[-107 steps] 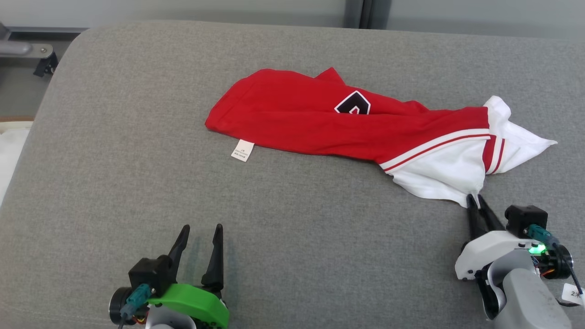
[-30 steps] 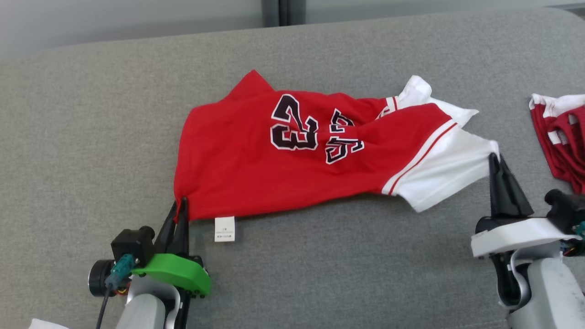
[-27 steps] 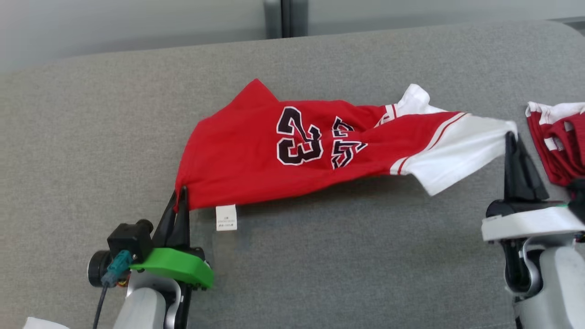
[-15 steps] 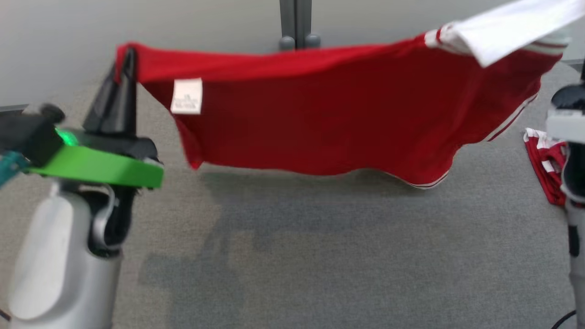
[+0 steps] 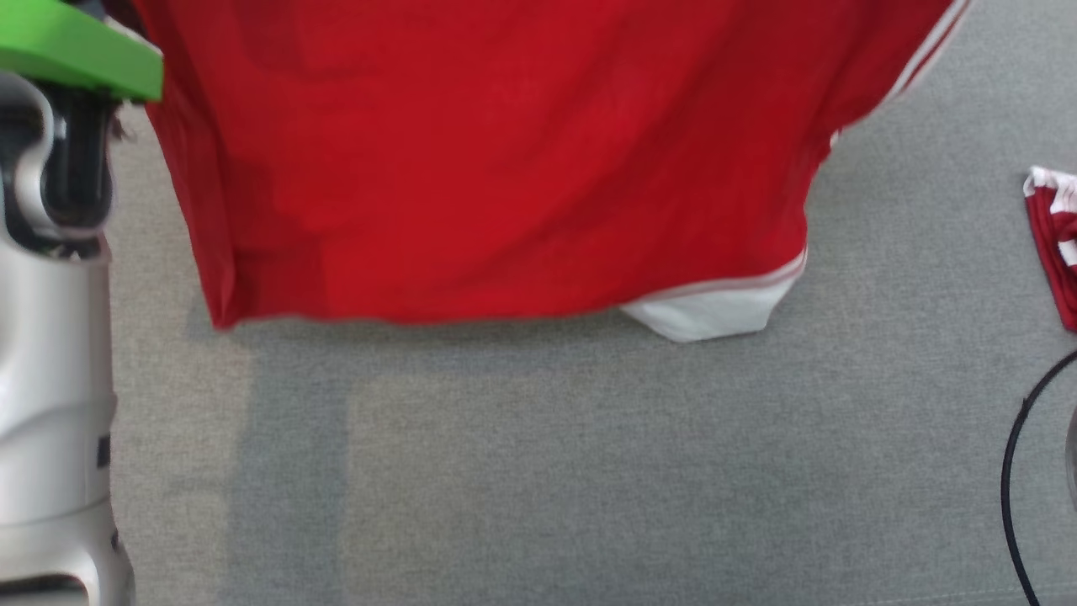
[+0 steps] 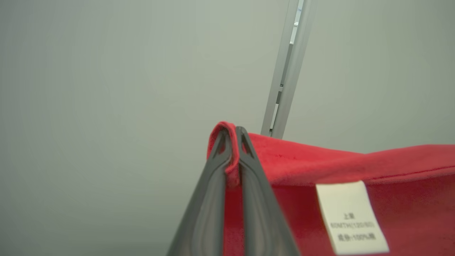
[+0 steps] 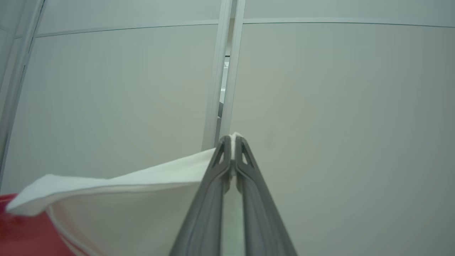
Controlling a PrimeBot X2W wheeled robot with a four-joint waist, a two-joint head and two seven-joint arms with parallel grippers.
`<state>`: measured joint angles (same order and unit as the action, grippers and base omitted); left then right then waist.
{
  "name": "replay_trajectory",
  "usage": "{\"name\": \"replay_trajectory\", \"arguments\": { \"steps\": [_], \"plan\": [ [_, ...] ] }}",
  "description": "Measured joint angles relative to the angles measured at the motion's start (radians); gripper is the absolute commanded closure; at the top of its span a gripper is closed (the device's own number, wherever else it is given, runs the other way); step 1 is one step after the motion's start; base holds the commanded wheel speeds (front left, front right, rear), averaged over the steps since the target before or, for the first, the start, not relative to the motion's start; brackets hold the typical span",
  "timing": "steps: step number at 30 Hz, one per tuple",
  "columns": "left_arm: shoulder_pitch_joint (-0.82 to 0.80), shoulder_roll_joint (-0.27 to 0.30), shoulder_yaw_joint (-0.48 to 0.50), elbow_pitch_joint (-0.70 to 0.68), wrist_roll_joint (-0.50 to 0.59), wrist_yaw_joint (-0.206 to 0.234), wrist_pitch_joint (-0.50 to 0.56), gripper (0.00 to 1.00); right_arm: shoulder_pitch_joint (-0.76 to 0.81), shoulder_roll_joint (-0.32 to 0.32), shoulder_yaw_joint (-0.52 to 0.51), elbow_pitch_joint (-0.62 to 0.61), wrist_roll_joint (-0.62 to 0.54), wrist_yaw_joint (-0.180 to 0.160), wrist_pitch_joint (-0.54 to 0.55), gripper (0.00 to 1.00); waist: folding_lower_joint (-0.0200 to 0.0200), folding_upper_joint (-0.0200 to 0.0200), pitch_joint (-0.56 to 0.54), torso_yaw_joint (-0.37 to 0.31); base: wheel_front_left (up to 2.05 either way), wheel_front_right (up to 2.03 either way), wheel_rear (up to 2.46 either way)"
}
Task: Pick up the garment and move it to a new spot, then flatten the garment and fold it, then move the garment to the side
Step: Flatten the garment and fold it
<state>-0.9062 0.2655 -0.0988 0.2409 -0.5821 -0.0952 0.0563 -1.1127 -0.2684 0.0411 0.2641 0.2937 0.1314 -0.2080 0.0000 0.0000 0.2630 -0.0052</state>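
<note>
The garment (image 5: 488, 160), a red jersey with white trim, hangs in the air above the grey surface, its lower hem just over it. My left gripper (image 6: 231, 133) is shut on a red corner of the garment (image 6: 355, 167), beside its white label (image 6: 350, 217). My right gripper (image 7: 233, 140) is shut on a white corner of the garment (image 7: 135, 199). In the head view my left arm (image 5: 50, 337) stands at the left edge, under the green wrist cover (image 5: 76, 50); both pairs of fingertips lie above that view's top.
A second red-and-white garment (image 5: 1056, 244) lies at the right edge of the grey padded surface (image 5: 589, 471). A black cable (image 5: 1014, 471) curves at the lower right. Pale wall panels with a metal post (image 7: 224, 81) stand behind.
Both arms have lifted the garment off the surface and raised it higher, spread between them. The head camera has shifted too, so the fingertips have left its top edge.
</note>
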Motion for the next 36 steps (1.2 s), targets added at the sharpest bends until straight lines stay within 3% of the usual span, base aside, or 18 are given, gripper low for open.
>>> {"name": "replay_trajectory", "arguments": {
  "steps": [6,12,18,22,28,36],
  "plan": [
    [-0.209,-0.008,-0.004,0.158,0.056,0.002,-0.136,1.0,-0.239,0.038,-0.042,0.136,-0.114,0.0,-0.048,1.0,0.0,0.0,0.096,-0.01,0.0,0.0,0.0],
    [-0.232,-0.023,0.006,0.273,0.063,-0.002,-0.25,1.0,-0.257,0.051,-0.098,0.098,-0.149,0.0,-0.054,1.0,0.0,0.0,0.142,-0.025,0.0,0.0,0.0],
    [-0.033,-0.035,0.003,0.377,0.062,-0.017,-0.305,1.0,0.025,0.063,-0.089,0.063,-0.089,0.001,-0.054,1.0,0.0,0.0,0.13,-0.041,0.0,0.0,0.0],
    [0.155,-0.053,-0.005,0.412,0.09,-0.027,-0.316,1.0,0.298,0.084,-0.082,0.008,-0.052,0.001,-0.054,1.0,0.0,0.0,0.123,-0.058,0.0,0.0,0.0],
    [0.428,-0.145,0.09,0.38,0.116,-0.034,-0.317,1.0,0.672,0.14,-0.142,-0.028,0.018,0.002,-0.053,1.0,0.0,0.0,0.092,-0.073,0.0,0.0,0.0],
    [0.693,-0.211,0.138,0.298,0.173,-0.037,-0.318,1.0,0.933,0.173,-0.167,-0.042,0.066,0.002,-0.054,1.0,0.0,0.0,0.006,-0.083,0.0,0.0,0.0]
  ]
}}
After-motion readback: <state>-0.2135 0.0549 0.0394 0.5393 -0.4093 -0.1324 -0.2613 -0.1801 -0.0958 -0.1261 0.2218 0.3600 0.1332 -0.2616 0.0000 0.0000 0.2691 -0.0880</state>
